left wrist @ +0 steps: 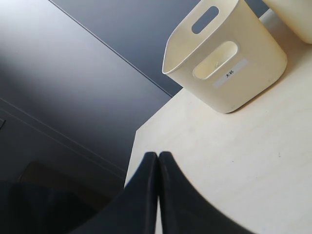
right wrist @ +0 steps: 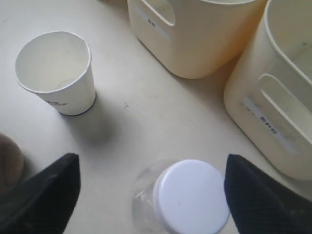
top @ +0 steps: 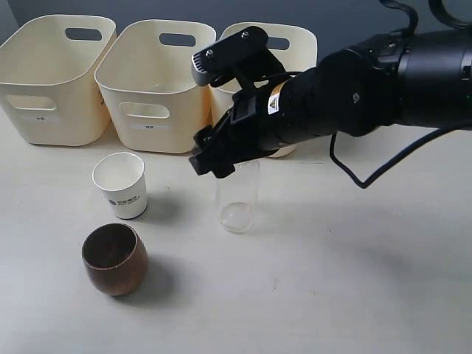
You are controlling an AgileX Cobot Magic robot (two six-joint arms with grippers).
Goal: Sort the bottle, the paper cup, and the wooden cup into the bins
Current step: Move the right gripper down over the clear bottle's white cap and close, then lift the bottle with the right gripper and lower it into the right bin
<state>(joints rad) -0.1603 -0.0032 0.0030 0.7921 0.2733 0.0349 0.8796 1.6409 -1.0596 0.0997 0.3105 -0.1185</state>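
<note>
The clear bottle (top: pixel 237 200) stands upright mid-table, and its white cap (right wrist: pixel 190 196) shows from above in the right wrist view. My right gripper (top: pixel 214 158) hovers over its top, open (right wrist: pixel 152 165), with one finger (right wrist: pixel 48 187) on each side of the cap and not touching it. The white paper cup (top: pixel 121 184) (right wrist: pixel 56 73) stands to the bottle's left. In front of that cup sits the brown wooden cup (top: pixel 113 258), a blur at the edge of the right wrist view (right wrist: pixel 9 163). My left gripper (left wrist: pixel 158 156) is shut and empty over a table corner.
Three cream bins line the back: left (top: pixel 51 118), middle (top: pixel 177 118) and right (top: pixel 304 55), the right one partly hidden by my right arm. One labelled bin (left wrist: pixel 243 73) stands ahead of the left gripper. The table edge (left wrist: pixel 134 146) lies close to the left fingers.
</note>
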